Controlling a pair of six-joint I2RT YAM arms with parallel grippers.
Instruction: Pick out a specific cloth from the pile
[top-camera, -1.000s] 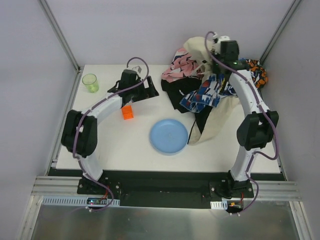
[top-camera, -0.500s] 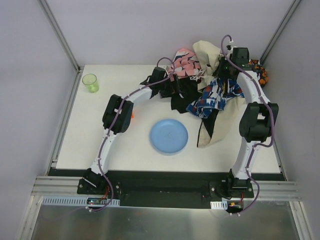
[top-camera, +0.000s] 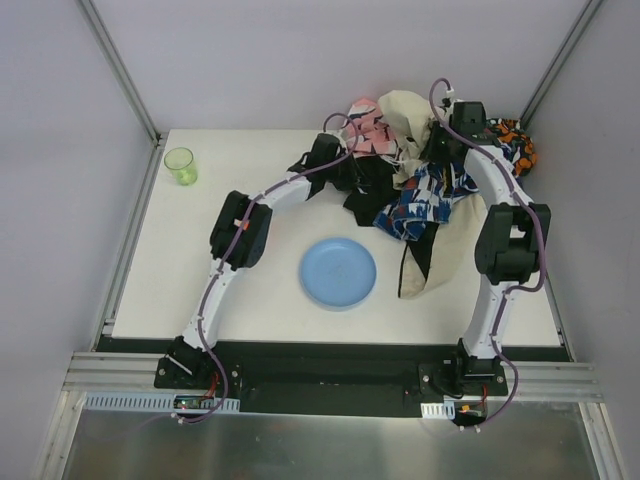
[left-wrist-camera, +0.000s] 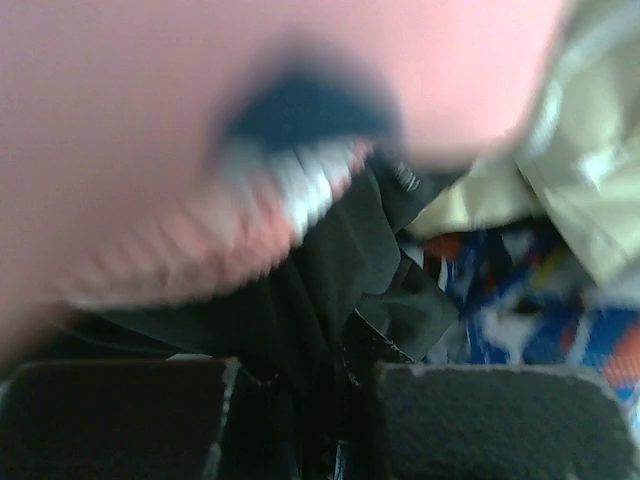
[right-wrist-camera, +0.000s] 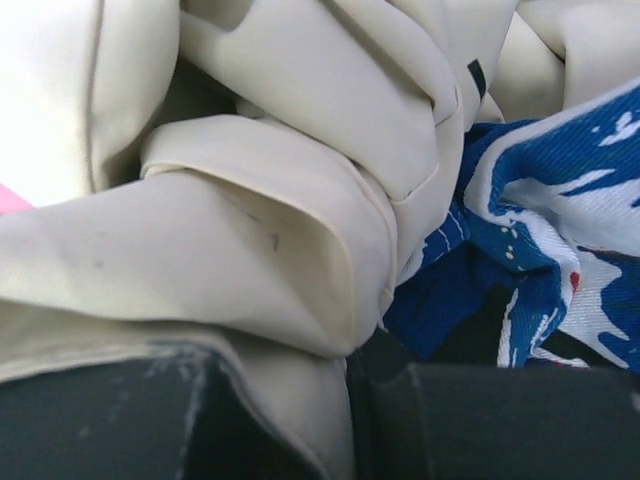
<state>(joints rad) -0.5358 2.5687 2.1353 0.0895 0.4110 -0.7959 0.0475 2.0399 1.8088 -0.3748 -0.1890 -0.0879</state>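
Pushed deeper into the pile (top-camera: 420, 195), left pincer (left-wrist-camera: 303, 378) is closed on black folds (left-wrist-camera: 345, 265); right pincer (right-wrist-camera: 345, 378) pinches beige cloth (right-wrist-camera: 250, 250).

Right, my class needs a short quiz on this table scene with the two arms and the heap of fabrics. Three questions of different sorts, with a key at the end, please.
1. True or false: the round blue plate lies buried under the heap of fabrics.
2. Which object stands near the far left corner of the table? A) a translucent green cup B) the blue plate C) a red bowl
3. In the right wrist view, which fabric sits between the fingers of the right gripper?

Key: 1 false, the plate lies bare beside the heap; 2 A; 3 the plain beige cloth.
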